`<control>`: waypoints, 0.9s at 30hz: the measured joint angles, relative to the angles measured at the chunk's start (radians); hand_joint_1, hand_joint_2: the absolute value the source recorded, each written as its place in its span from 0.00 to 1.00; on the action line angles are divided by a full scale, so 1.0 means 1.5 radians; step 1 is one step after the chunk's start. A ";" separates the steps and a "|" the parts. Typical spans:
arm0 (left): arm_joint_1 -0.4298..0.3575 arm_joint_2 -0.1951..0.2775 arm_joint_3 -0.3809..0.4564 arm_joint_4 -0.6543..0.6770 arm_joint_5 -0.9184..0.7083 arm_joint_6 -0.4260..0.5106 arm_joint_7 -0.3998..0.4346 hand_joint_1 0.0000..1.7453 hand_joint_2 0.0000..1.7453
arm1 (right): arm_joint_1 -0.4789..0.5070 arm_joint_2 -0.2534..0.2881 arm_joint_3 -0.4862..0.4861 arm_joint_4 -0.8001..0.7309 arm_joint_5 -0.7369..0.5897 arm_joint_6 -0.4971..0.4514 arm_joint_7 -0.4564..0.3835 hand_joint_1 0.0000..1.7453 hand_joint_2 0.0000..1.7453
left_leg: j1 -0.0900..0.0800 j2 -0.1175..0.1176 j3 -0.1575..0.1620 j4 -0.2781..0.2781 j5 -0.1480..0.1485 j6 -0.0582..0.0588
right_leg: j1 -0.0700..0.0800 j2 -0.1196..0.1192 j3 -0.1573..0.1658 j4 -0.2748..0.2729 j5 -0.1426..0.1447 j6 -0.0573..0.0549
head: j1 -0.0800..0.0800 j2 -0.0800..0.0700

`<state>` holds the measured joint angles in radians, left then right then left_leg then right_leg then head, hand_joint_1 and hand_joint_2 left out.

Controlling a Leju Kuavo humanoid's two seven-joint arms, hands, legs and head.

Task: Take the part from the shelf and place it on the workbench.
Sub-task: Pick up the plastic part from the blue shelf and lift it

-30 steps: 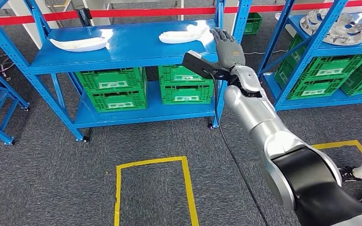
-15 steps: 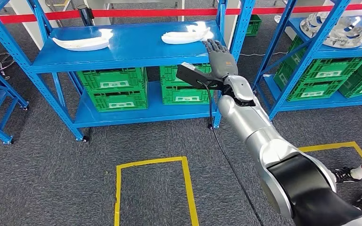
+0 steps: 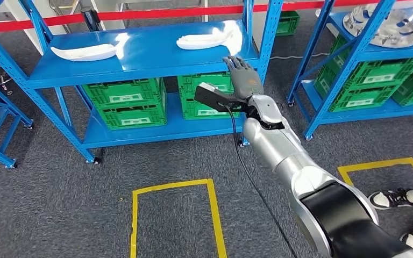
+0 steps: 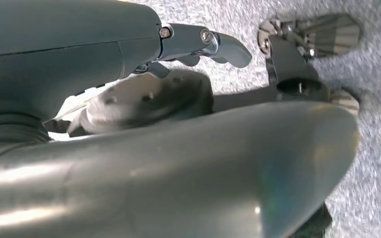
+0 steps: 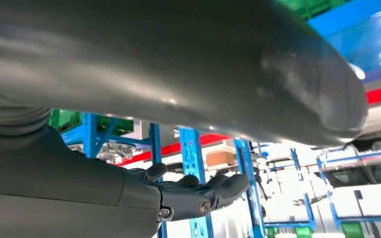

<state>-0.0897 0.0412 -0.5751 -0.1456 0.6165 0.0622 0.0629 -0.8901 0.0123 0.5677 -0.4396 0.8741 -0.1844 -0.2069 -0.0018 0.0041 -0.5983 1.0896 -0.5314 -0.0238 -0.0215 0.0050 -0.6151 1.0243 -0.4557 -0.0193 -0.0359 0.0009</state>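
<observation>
Two white parts on the top board of the blue shelf (image 3: 140,59): nearer part (image 3: 204,41) close to the right end, just beyond the right hand (image 3: 244,78); second part (image 3: 83,52) well apart toward the left end. Right hand raised at the front edge of the board, fingers apart, holding nothing. Left hand (image 4: 203,47) hanging low over grey carpet, fingers open and nearly straight, state of grip not clear. Nearer part judged a thin, curved, glossy shell: probably light, fairly stiff, likely slippery. Best taken across the narrow middle, thumb under the front edge. Blue upright post (image 3: 266,48) just beside the hand; little side room there. Open room above the board. Green crates (image 3: 209,97) below.
</observation>
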 joint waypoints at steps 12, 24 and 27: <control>0.000 -0.003 -0.007 0.001 -0.009 0.000 0.005 0.00 0.00 | 0.012 0.009 0.006 -0.009 0.002 0.008 0.003 0.00 0.00 | 0.010 -0.003 -0.022 -0.036 0.057 0.006 | -0.003 0.006 0.041 0.001 -0.039 0.025 | -0.001 0.000; 0.000 -0.006 -0.010 0.000 -0.008 0.002 0.008 0.00 0.00 | 0.023 0.001 0.008 -0.018 0.003 0.006 0.007 0.00 0.00 | -0.006 -0.006 0.044 -0.041 0.005 0.031 | 0.022 -0.002 -0.052 0.037 0.021 -0.003 | 0.001 0.000; -0.001 -0.008 -0.010 0.000 -0.007 0.006 0.008 0.00 0.00 | 0.024 -0.005 0.009 -0.021 0.004 0.004 0.012 0.00 0.00 | -0.008 -0.006 0.053 -0.041 -0.003 0.022 | 0.025 -0.001 -0.035 0.004 0.021 -0.011 | 0.002 0.000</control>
<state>-0.0917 0.0289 -0.5898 -0.1456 0.6062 0.0717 0.0754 -0.8536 0.0054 0.5812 -0.4712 0.8804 -0.1781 -0.1891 -0.0132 -0.0042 -0.5192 1.0279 -0.5358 0.0089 0.0164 0.0033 -0.6683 1.0300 -0.4246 -0.0355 -0.0328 0.0010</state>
